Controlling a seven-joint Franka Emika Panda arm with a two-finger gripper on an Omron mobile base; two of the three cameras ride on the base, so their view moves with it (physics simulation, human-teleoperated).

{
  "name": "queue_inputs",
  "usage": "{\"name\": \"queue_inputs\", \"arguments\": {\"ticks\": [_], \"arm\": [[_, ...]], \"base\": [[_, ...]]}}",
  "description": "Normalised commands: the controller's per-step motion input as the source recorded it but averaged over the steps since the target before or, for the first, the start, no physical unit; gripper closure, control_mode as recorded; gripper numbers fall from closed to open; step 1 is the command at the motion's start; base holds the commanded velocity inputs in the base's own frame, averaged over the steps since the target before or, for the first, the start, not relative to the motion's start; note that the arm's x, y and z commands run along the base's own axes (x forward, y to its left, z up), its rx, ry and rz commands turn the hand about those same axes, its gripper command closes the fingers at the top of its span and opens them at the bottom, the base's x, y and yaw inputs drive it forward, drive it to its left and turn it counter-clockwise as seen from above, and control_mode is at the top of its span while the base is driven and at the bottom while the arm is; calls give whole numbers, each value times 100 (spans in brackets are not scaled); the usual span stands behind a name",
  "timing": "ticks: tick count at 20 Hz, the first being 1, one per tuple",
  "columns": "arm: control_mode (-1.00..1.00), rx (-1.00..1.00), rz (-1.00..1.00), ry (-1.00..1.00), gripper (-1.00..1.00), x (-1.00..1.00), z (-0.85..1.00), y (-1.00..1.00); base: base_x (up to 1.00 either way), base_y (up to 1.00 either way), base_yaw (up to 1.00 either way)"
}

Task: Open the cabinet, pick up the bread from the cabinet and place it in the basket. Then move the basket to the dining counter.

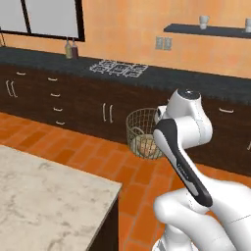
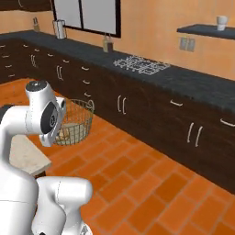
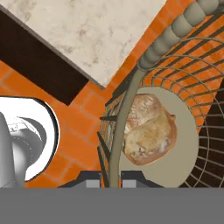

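Gripper pinched on the basket rim – basket held above the floor, mid-frame. Bread lies inside; dining counter at upper left. No writing legible.

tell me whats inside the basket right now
The bread lies on the pale base of the basket, which the gripper holds shut on its rim. Nothing else shows inside, though the bread covers part of the base.

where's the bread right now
The bread lies on the pale base inside the basket, which the gripper holds by the rim above the orange floor beside the dining counter.
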Motion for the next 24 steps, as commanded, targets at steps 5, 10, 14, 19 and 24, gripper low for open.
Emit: {"name": "queue_inputs", "arguments": {"ticks": [5, 10, 14, 19, 24], "arm": [[100, 0, 0, 0, 100, 0, 0, 0], [100, 0, 0, 0, 100, 0, 0, 0], [100, 0, 0, 0, 100, 0, 0, 0], [100, 0, 0, 0, 100, 0, 0, 0], [100, 0, 0, 0, 100, 0, 0, 0]], "base": [[21, -5, 97], [22, -82, 59], [53, -100, 40], [22, -51, 59], [-1, 21, 76]]}}
